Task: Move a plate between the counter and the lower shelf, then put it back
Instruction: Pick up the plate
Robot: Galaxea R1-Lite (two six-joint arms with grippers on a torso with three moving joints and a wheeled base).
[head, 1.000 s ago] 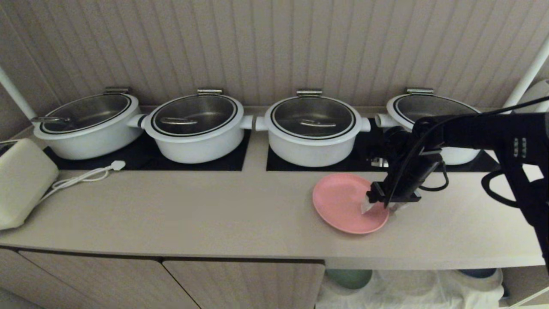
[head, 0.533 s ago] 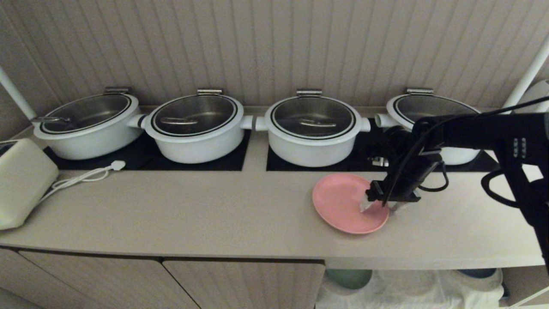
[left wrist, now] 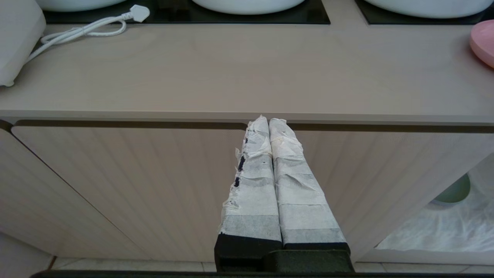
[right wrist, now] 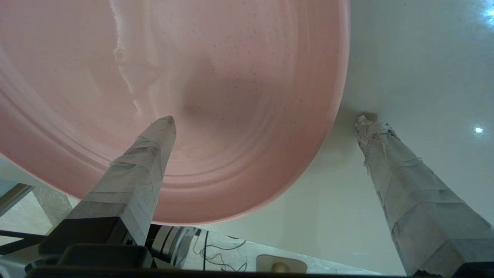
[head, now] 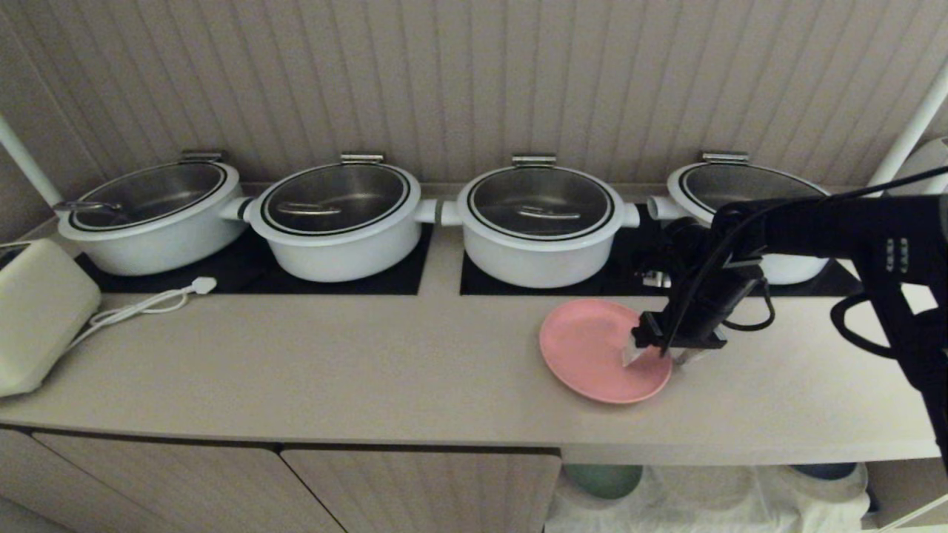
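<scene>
The round, shallow, matte salmon-pink plate [head: 603, 350] lies flat on the long, smooth beige counter [head: 370, 363], on its right part, just in front of the black rectangular hob panel [head: 629, 277] and near the counter's front edge. The right gripper [head: 655, 355] points down over the plate's right rim, its tape-wrapped fingers spread wide: in the right wrist view one finger [right wrist: 142, 162] stands over the plate's [right wrist: 193, 96] inner surface and the other [right wrist: 389, 154] over the bare counter [right wrist: 417, 69] just outside the rim, so the rim lies between them and nothing is clasped. Whether the tips touch the plate or counter cannot be told. The left gripper [left wrist: 268, 127] is held nearly level, higher than the counter top, its two taped fingers pressed together on nothing. Four white lidded pots [head: 541, 222] stand in a row on the hob panels at the back. At the far left sits a cream boxy appliance [head: 37, 318] with a white cord and plug [head: 148, 300]. Under the counter, at the right, the lower shelf [head: 881, 488] shows a wrinkled white cloth [head: 703, 500] and part of a green plate [head: 601, 480].
</scene>
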